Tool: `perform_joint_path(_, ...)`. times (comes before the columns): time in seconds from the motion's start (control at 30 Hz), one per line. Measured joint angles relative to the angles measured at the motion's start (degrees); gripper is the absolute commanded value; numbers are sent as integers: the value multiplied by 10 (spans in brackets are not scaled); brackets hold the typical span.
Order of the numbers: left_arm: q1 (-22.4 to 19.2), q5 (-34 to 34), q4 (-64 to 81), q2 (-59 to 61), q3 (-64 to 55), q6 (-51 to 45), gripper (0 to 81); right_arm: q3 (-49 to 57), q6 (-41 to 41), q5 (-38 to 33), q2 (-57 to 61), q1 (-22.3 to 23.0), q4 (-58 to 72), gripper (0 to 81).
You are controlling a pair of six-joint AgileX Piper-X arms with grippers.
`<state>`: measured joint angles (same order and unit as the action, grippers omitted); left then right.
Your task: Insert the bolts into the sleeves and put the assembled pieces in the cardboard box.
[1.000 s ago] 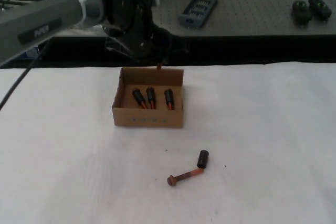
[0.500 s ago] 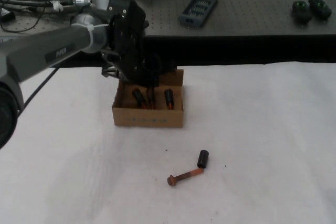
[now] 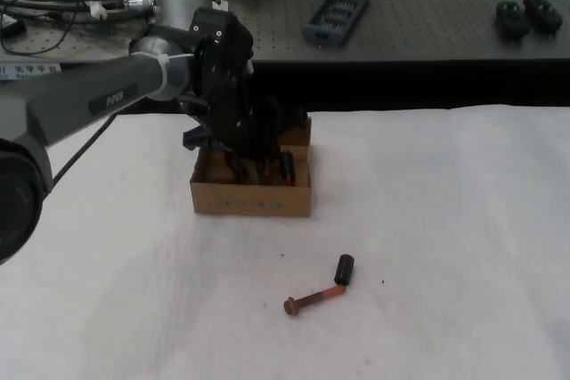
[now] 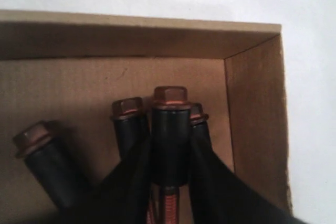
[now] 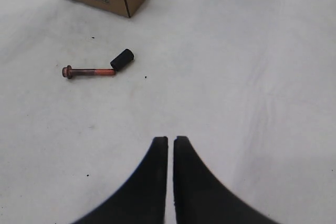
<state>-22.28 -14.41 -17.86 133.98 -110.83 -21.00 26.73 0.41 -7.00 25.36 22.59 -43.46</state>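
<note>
Nearest, my right jaws hang pressed shut on nothing above the white worktop. Just beyond them lies a loose bolt (image 5: 86, 71), its threaded tip touching the loose sleeve (image 5: 122, 59) but not inserted. Farther off stands the cardboard box (image 3: 251, 198). My left jaws are down inside it, clamped on the sleeve of an assembled piece (image 4: 170, 119), and three finished pieces (image 4: 128, 119) lie beneath and beside it. I judge this to be the placing step for a fourth piece. Next I would need to part the left jaws, lift clear of the box walls, then turn to the pair on the worktop.
</note>
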Motion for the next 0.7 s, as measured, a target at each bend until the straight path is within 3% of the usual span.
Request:
perform_joint_path(0.53,-8,-12,-46,0,0,-34,4,0,0,0,0,0,4,38)
perform_joint_path(0.63,-8,-16,-47,0,0,-34,107,0,0,0,0,0,4,38)
perform_joint_path(0.7,-8,-17,-47,0,0,-34,228,0,0,0,0,0,4,38)
